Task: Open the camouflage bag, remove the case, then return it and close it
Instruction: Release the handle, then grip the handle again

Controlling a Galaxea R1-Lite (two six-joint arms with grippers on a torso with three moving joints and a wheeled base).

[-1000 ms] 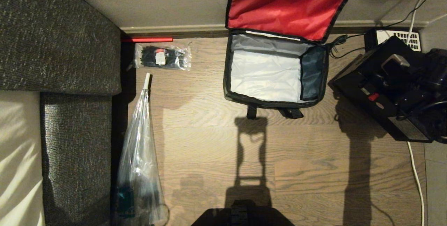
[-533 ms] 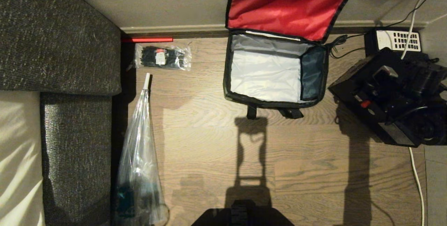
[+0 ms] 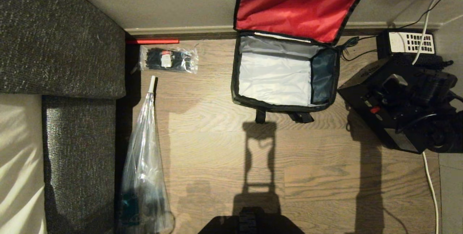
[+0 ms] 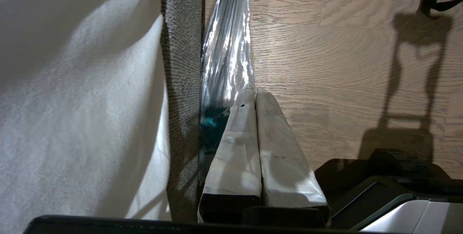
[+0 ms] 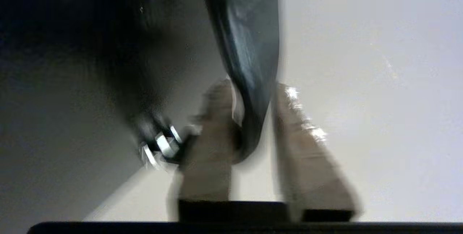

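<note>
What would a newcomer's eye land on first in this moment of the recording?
The camouflage bag lies open against the far wall, its bright red lid lining turned up and its pale interior empty. To its right, the black case sits tilted on the wooden floor with the right arm over it. A clear packet of black cable ties lies by the skirting on the left.

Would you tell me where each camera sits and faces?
Head: atop the robot, looking down at floor, open camouflage bag and case; its base shows.
Left wrist: behind the shut left pincer, facing floor beside sofa.
Right wrist: behind the open right pincer, facing a dark edge.
Head and left wrist share the clear plastic bundle.
</note>
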